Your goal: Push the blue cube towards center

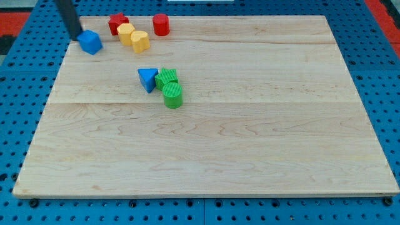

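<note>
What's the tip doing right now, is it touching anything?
My tip: no gripper, holds nothing; it sits at the blue cube's left edge, apparently touching.

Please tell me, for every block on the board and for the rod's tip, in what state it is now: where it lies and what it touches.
my tip: down at the board, against the blue cube's left side.
blue cube: top-left, not centred.
red block: top edge, touching the yellow blocks.
yellow blocks: two, side by side.
red cylinder: upright, alone.
blue triangle: against the green blocks.
green blocks: two, touching.
wooden board: flat.
</note>
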Controlling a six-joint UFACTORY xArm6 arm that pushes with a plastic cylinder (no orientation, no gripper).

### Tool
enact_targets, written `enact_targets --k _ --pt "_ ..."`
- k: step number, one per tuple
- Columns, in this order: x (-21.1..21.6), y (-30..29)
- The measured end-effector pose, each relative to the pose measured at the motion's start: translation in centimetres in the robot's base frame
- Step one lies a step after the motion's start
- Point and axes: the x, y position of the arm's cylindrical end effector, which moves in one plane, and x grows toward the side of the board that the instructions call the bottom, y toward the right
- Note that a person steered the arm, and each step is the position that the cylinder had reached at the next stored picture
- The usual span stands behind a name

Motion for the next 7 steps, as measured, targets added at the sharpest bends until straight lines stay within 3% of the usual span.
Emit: enact_targets --k 2,5,7 --pt "5.2 4.0" --pt "5.2 3.6" --pt "7.2 8.4"
